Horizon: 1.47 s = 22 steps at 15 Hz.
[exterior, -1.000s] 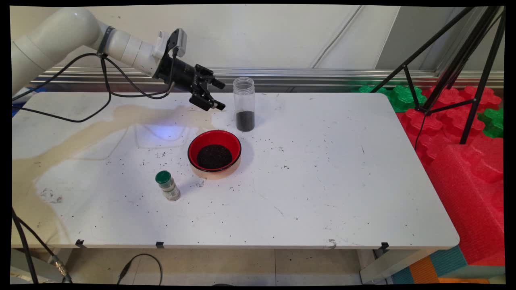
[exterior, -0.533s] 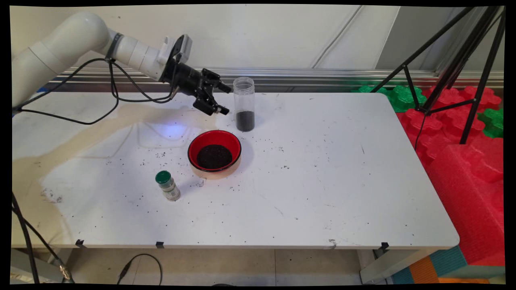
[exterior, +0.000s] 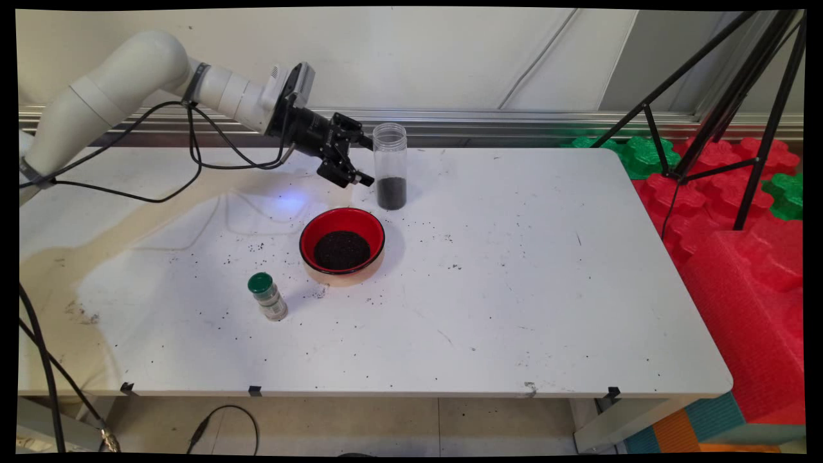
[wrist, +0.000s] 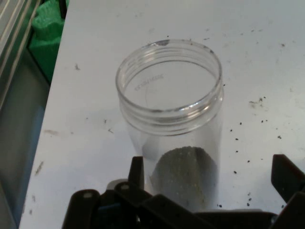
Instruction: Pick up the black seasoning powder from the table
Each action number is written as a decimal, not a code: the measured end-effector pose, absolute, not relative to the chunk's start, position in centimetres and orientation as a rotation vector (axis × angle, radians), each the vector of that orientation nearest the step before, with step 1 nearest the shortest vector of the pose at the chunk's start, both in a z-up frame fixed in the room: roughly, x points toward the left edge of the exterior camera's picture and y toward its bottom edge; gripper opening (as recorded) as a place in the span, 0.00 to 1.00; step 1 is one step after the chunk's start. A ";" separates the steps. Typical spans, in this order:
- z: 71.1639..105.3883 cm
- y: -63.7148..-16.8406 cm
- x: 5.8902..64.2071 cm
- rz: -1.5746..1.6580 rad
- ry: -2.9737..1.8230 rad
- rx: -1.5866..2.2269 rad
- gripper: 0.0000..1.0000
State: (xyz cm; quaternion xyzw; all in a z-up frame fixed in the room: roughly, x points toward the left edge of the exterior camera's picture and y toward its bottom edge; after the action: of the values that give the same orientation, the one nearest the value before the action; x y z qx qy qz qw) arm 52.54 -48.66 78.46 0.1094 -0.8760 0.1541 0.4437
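A tall clear plastic jar (exterior: 389, 166) stands upright at the back of the white table (exterior: 514, 289), open-topped, with dark grains filling its bottom. My gripper (exterior: 368, 161) is open just left of it, fingers level with the jar's middle. In the hand view the jar (wrist: 172, 129) stands straight ahead between the two fingers (wrist: 137, 172), and I see no contact with it. A red bowl (exterior: 342, 245) holding dark grains sits in front of the jar. A small green-capped shaker bottle (exterior: 267, 296) stands nearer the front left.
Dark grains lie scattered over the table around the bowl. The arm's tan shadow covers the table's left part. Black tripod legs (exterior: 720, 96) and red and green foam blocks (exterior: 739, 212) stand off the table's right side. Black cables (exterior: 193, 145) hang from the arm.
The gripper has moved right toward the jar, from clearly apart to right beside it, still open. Jar, bowl and shaker have not moved.
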 end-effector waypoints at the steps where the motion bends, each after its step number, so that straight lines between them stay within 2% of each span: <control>1: 78.3 -48.8 52.5 0.384 -2.169 0.268 1.00; 22: 76.7 -50.4 51.5 0.436 -2.144 0.297 1.00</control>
State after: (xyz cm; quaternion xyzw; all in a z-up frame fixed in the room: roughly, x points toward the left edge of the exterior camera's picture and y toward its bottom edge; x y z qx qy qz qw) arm 51.47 -50.35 76.68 0.1200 -0.8672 0.1762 0.4500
